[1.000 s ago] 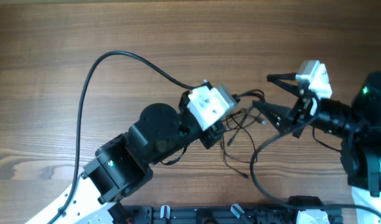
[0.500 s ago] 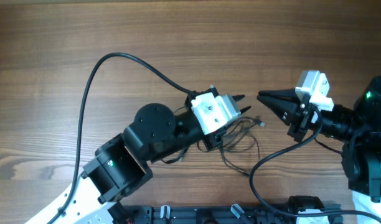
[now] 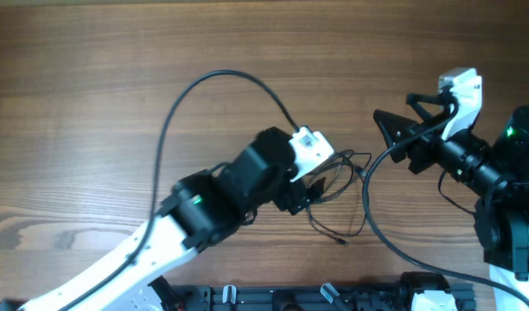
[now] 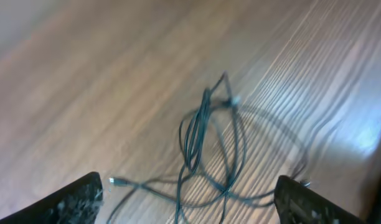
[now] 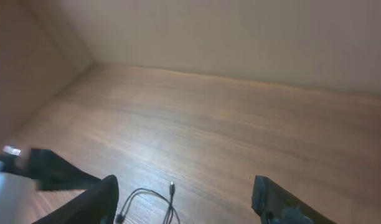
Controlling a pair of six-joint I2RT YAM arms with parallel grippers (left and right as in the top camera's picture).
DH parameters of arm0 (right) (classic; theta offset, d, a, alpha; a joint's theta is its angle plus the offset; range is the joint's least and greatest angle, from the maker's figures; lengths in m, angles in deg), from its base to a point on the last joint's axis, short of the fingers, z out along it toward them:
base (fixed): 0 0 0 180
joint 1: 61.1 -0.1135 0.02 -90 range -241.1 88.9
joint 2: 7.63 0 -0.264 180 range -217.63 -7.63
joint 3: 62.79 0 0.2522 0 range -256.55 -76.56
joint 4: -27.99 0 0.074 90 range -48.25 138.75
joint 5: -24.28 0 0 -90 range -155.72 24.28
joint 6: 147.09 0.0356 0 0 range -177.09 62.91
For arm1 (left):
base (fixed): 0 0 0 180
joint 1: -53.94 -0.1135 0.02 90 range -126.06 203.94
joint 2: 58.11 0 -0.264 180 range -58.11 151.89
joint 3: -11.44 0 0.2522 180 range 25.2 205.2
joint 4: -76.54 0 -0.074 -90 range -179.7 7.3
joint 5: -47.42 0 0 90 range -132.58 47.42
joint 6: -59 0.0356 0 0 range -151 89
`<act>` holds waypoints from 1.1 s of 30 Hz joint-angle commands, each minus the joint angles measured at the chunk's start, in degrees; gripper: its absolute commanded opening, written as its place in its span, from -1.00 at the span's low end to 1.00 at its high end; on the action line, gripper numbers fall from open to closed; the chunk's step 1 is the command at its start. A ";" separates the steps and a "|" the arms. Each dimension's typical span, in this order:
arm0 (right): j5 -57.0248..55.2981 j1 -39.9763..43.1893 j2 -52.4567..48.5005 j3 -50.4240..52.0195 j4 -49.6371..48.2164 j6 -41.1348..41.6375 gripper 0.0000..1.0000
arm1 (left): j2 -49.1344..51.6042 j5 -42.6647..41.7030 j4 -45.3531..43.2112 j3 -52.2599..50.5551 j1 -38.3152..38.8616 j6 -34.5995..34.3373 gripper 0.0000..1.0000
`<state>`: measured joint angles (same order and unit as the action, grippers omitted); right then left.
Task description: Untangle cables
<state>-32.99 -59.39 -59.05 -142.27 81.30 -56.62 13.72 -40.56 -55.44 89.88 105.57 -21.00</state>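
Overhead, the cables (image 3: 338, 183) sit in a loose knot on the wooden table (image 3: 92, 69), right at the left gripper (image 3: 306, 192), while the right gripper (image 3: 391, 104) is off to the side. Left wrist cam: jaws wide apart and empty over the tangle, so I'd say it's between grabs and needs to drop onto one loop. Right wrist cam: jaws spread and empty too, so it needs to move in first.

The cables (image 3: 335, 184) are thin black cords bunched in a loose tangle of overlapping loops, lying flat on the desk (image 3: 74, 95) right of its middle. One strand trails toward the near edge.
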 commanded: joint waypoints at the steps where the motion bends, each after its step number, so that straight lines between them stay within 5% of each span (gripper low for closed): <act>1: -3.21 0.20 0.37 0.37 0.92 2.89 0.43 | 9.27 7.69 -0.48 0.15 -0.17 -1.84 0.86; 5: -3.23 0.20 0.37 0.37 1.14 2.51 0.44 | 19.30 8.72 -5.22 0.15 -2.03 -10.16 0.89; 16: -3.23 0.17 0.24 0.37 3.19 2.51 0.44 | 28.48 7.80 -15.32 0.15 -10.82 -15.78 0.83; 18: -3.23 0.20 0.15 0.37 3.43 2.51 0.43 | 28.59 3.74 -16.37 0.15 -12.85 -16.15 0.31; 19: -3.21 0.20 0.15 0.37 3.39 2.51 0.43 | 28.68 -0.48 -16.55 0.15 -13.11 -13.90 0.21; 22: -3.21 0.17 0.15 0.37 3.41 2.56 0.42 | 28.81 -14.67 -16.04 0.15 -12.72 -5.68 0.43; 29: -3.21 0.17 0.15 0.37 4.28 2.56 0.41 | 30.12 -5.60 -16.22 0.15 -12.66 -5.77 0.77; 33: -3.23 0.20 0.15 0.37 4.70 2.51 0.41 | 33.88 -1.51 -15.87 0.15 -12.70 -17.33 0.69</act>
<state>-35.37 -59.39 -59.05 -142.27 85.65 -54.72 45.06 -45.89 -71.76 89.77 93.03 -29.70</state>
